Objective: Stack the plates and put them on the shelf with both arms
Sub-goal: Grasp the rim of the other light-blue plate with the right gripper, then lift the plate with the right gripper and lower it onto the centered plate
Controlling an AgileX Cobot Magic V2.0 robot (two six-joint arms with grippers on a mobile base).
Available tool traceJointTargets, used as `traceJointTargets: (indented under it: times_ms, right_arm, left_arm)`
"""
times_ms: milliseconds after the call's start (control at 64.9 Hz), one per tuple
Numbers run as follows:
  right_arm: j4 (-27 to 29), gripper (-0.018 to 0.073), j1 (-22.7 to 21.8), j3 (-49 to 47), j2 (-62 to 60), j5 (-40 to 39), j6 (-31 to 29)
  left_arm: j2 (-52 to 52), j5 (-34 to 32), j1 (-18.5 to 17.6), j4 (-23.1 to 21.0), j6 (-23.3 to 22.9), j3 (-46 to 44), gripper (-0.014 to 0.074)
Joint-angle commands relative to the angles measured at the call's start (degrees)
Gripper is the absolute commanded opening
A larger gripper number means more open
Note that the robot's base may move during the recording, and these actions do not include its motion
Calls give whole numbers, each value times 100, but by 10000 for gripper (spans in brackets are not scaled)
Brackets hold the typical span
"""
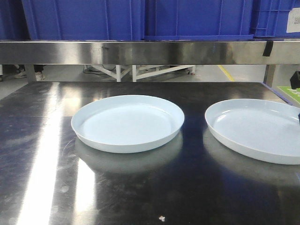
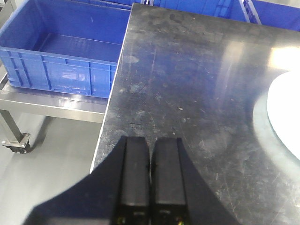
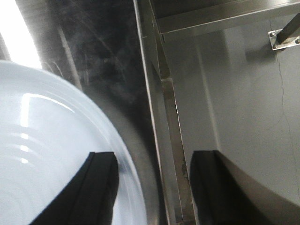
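Jaws of the right gripper (image 3: 154, 157) gaped astride the rim of one plate (image 3: 42, 154), seemingly ready to lift; the left gripper (image 2: 151, 143) sat closed.

Table (image 1: 140, 192): steel top, dark and scratched, with bright glare streaks at left. Two plates lie flat on it, rims up, side by side, apart, not stacked. Left plate (image 1: 127, 123) sits near the middle of the top. Right plate (image 1: 257, 129) is cut by the frame edge; in the right wrist view its rim is close to the table's right edge. Small white speck (image 1: 162, 218) on the near part of the top. Steel shelf (image 1: 140, 52) above the rear edge carries blue crates (image 1: 84, 18).
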Motion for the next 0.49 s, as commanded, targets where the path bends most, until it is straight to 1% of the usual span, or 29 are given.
traceJointTargets:
  times_ms: [0, 77, 139, 200, 262, 308, 323, 385, 400, 447, 477]
  right_arm:
    - [-41, 464, 4, -178, -177, -203, -49]
    - [-41, 464, 4, -178, -177, -189, -49]
    - [-41, 446, 4, -178, -177, -164, -49]
    - [-41, 382, 4, -178, -177, -151, -49]
    - [-41, 276, 4, -178, -177, -151, -49]
    - [-41, 189, 4, -178, -177, -151, -49]
    - [-41, 142, 4, -178, -177, -151, -49]
    - [-85, 12, 4, -178, -185, -151, -54]
    - [-102, -1, 4, -185, -194, -151, -54]
    - [-206, 37, -1, -191, -220, -164, -54]
    - [-283, 34, -1, -216, -257, -164, -54]
  left_arm:
    - [-15, -457, 17, 0, -57, -162, 90]
    - [-15, -457, 17, 0, -57, -162, 90]
    - [-15, -457, 17, 0, -57, -162, 90]
    - [-15, -457, 17, 0, -57, -162, 90]
    - [-15, -457, 17, 0, -57, -162, 90]
    - [-15, -457, 17, 0, -57, -162, 90]
    - [-15, -457, 17, 0, -57, -162, 90]
    - [-15, -457, 17, 0, -57, -162, 90]
    - [-15, -457, 17, 0, -57, -162, 90]
    - [-15, -457, 17, 0, -57, -162, 90]
    - [-15, -457, 17, 0, -57, -162, 90]
